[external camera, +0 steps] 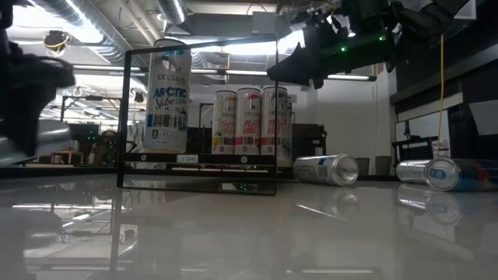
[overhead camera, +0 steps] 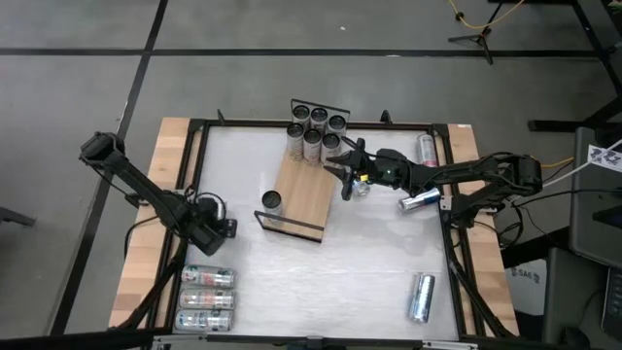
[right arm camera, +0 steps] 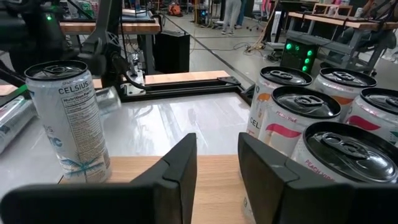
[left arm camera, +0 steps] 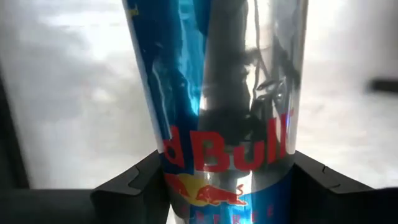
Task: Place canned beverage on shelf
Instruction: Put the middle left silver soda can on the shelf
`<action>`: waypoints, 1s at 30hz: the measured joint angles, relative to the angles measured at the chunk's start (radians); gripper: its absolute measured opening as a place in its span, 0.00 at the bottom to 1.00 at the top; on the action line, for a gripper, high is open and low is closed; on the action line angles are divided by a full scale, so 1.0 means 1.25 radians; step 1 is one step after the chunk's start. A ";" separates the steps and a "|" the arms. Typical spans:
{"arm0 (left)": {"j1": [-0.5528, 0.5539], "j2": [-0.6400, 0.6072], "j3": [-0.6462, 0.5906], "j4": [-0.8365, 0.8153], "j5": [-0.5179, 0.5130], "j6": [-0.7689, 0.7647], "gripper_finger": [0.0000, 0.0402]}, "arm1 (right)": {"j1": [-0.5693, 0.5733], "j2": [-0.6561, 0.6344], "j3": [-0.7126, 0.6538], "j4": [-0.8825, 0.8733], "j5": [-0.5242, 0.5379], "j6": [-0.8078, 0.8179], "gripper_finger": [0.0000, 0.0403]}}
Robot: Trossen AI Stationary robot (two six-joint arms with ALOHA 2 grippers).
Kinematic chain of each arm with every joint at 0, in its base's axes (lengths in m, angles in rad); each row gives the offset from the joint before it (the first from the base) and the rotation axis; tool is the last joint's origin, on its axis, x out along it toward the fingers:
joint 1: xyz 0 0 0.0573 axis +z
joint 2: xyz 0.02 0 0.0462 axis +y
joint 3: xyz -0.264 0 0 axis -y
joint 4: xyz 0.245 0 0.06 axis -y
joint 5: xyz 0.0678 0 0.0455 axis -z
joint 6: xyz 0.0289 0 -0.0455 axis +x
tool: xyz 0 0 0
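Observation:
A blue and silver Red Bull can sits between the fingers of my left gripper, which stands at the table's near left and is shut on it. The shelf, a light-wood board with black wire rails, lies mid-table. Several cans stand upright on its far end. One Celsius can stands near its near rail. My right gripper hovers level over the board between these cans, with a narrow gap between its fingers and nothing in it. My left gripper pinches the Red Bull can between its two fingers, one on each side of the can's round wall at the printed logo. The fingers lie across the can. Whether the can is clear of the table does not show.
Three cans lie side by side at the table's near left corner, just nearer than my left gripper. More cans lie on the right: one at the far right, one beside the right arm, one near the front.

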 joint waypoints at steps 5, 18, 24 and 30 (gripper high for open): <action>0.000 -0.054 0.000 -0.001 -0.144 -0.012 0.53 | 0.000 0.000 0.009 -0.003 0.000 0.022 0.28; 0.002 -0.092 0.001 -0.001 -0.504 0.029 0.53 | 0.000 0.000 0.124 -0.157 0.000 0.041 0.28; 0.046 -0.092 0.002 0.001 -0.673 0.081 0.53 | 0.000 0.000 0.191 -0.285 0.000 0.041 0.28; 0.133 -0.091 0.002 0.072 -0.822 0.211 0.53 | 0.000 0.000 0.220 -0.284 0.000 0.041 0.28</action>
